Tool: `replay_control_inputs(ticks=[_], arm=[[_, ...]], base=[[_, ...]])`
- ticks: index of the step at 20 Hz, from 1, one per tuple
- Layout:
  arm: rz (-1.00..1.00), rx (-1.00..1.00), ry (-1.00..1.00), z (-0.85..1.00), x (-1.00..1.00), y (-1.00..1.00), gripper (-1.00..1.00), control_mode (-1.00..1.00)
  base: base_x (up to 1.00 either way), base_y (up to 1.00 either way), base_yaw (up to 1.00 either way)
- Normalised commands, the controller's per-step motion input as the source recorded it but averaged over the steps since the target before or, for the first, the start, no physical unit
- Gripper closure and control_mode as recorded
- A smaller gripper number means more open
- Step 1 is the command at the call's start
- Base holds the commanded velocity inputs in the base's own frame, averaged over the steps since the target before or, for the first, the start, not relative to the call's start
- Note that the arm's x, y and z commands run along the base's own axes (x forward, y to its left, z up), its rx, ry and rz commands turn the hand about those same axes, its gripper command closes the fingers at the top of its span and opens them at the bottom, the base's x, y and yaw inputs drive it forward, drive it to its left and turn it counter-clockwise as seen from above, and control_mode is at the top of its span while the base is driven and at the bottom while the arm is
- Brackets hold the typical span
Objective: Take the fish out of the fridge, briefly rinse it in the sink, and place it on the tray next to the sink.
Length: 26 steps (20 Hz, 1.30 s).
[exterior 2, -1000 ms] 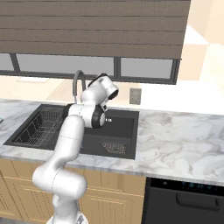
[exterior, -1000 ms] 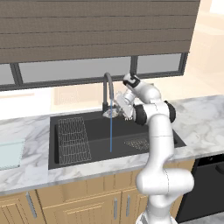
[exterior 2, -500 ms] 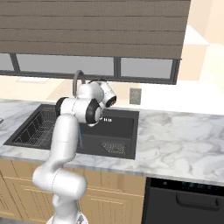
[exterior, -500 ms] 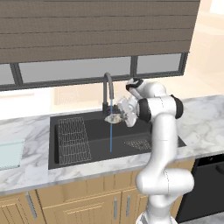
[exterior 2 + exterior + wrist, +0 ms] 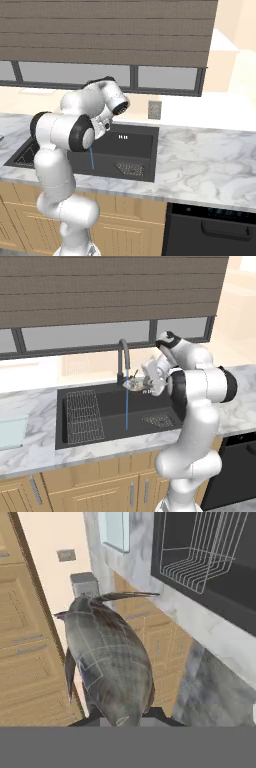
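1. We see the jaws (image 5: 141, 384) closed on the fish (image 5: 134, 385), over the sink (image 5: 112, 411), beside the faucet (image 5: 123, 358)
2. Water stream (image 5: 126, 408) falls below the fish
3. Tray (image 5: 11, 431) on bench at sink's 9 o'clock

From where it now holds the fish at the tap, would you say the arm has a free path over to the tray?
Probably yes. The gripper holds the fish above the sink; the tray lies left on the counter, with only the low rack between.
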Motion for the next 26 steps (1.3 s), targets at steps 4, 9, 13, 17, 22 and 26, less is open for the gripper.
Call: replay_control_inputs(ticks=[4,9,13,17,22,26], arm=[[-0.16,-0.56,-0.32,0.89,-0.84,0.11,1.00,-1.00],[-0.11,-0.81,-0.37,0.36,-0.73,0.22,1.00,-1.00],[-0.10,-0.96,-0.32,-0.05,-0.62,0.21,1.00,-1.00],[-0.10,-0.90,-0.42,-0.01,-0.30,0.01,1.00,-1.00],[-0.12,-0.39,-0.52,0.72,-0.08,0.00,1.00,-1.00],[0.00,-0.04,-0.22,0.04,-0.25,0.00,1.00,-1.00]], base=[[0.00,0.00,0.00],[0.00,0.00,0.00],[0.00,0.00,0.00],[0.00,0.00,0.00],[0.00,0.00,0.00],[0.00,0.00,0.00]])
